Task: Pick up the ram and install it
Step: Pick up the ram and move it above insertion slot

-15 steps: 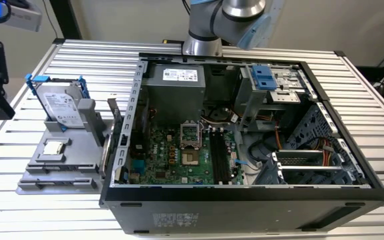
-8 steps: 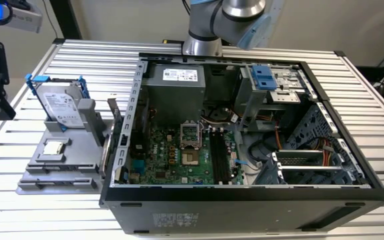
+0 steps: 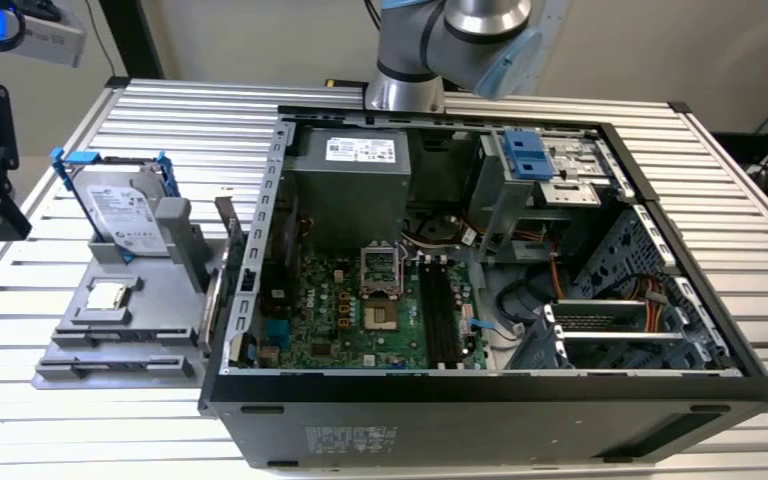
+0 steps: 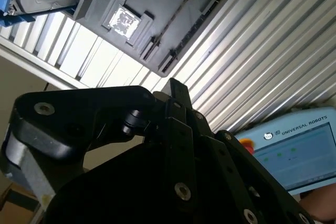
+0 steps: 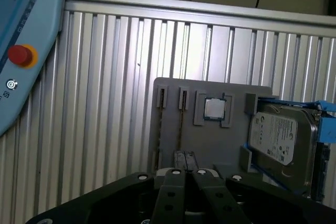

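Ram [image 3: 225, 222] has not yet been picked up. It is seen standing on its long edge in a slot of the grey fixture tray [image 3: 144, 335], at the tray's near end in the exterior view.

Taken from the exterior view's left: an HDD in a blue frame [image 3: 124, 215] is propped at the tray's far end, w/ a CPU chip [image 3: 107, 297] seated in a pocket just in front of it. An upright expansion card comes next, then the open case [image 3: 491, 400] lying on the slatted table [image 3: 117, 430]. Inside, the mobo [image 3: 344, 325] is exposed, and its long black memory slots [image 3: 440, 315] appear unoccupied.

In the first wrist view the gripper [image 5: 185, 162] is held well above the tray. Its fingers are judged to be drawn together w/ nothing clamped. The ram [image 5: 180, 127] is seen there edge-on as a thin line, approx. in line w/ the tips. A teach pendant [image 5: 21, 40] is also caught in both wrist views.

Step in hand is judged to be the approach, so the task is barely begun. A grasp would call for the fingers to be spread and set squarely across the thin board, clear of the slot walls.
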`<state>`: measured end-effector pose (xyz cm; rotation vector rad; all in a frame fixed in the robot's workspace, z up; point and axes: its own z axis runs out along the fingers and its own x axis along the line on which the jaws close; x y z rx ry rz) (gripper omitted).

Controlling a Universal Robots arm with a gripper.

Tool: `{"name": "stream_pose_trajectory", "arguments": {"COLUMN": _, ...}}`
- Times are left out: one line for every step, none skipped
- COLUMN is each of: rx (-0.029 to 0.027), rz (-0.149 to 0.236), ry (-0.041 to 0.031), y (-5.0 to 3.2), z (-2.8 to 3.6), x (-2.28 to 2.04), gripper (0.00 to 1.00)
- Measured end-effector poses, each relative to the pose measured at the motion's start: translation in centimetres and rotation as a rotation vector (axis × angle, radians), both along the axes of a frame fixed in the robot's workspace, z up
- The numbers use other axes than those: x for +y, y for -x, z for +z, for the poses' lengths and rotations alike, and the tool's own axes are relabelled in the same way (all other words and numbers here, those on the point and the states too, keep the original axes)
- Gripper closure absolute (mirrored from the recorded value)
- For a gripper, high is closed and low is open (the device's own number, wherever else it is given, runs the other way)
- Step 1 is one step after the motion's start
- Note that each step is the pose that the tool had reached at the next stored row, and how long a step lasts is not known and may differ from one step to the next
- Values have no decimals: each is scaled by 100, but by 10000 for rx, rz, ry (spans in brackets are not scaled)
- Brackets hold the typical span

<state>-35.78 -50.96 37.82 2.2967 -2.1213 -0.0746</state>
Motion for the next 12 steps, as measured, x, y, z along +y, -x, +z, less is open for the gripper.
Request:
{"name": "stream_pose_trajectory", "arguments": {"rx": 0, "rz": 0, "ry": 0, "y": 0, "z": 0, "x": 0, "gripper": 0}}
{"name": "stream_pose_trajectory", "arguments": {"rx": 0, "rz": 0, "ry": -1, "y": 0, "z": 0, "x": 0, "gripper": 0}}
{"name": "stream_pose_trajectory", "arguments": {"rx": 0, "rz": 0, "ry": 0, "y": 0, "z": 0, "x": 0, "gripper": 0}}
{"name": "stream_pose_trajectory", "arguments": {"rx": 0, "rz": 1, "ry": 0, "y": 0, "z": 0, "x": 0, "gripper": 0}}
{"name": "stream_pose_trajectory", "arguments": {"rx": 0, "rz": 1, "ry": 0, "y": 0, "z": 0, "x": 0, "gripper": 0}}
{"name": "stream_pose_trajectory", "arguments": {"rx": 0, "rz": 1, "ry": 0, "y": 0, "z": 0, "x": 0, "gripper": 0}}
{"name": "stream_pose_trajectory", "arguments": {"rx": 0, "rz": 1, "ry": 0, "y": 0, "z": 0, "x": 0, "gripper": 0}}
{"name": "stream_pose_trajectory", "arguments": {"rx": -1, "rz": 1, "ry": -1, "y": 0, "z": 0, "x": 0, "gripper": 0}}
{"name": "stream_pose_trajectory", "arguments": {"rx": -1, "rz": 1, "ry": -1, "y": 0, "z": 0, "x": 0, "gripper": 0}}
{"name": "stream_pose_trajectory", "arguments": {"rx": -1, "rz": 1, "ry": 28, "y": 0, "z": -2, "x": 3, "gripper": 0}}
{"name": "stream_pose_trajectory", "arguments": {"rx": -2, "rz": 2, "ry": 31, "y": 0, "z": -2, "x": 3, "gripper": 0}}
{"name": "stream_pose_trajectory", "arguments": {"rx": -1, "rz": 3, "ry": 34, "y": 0, "z": -1, "x": 3, "gripper": 0}}
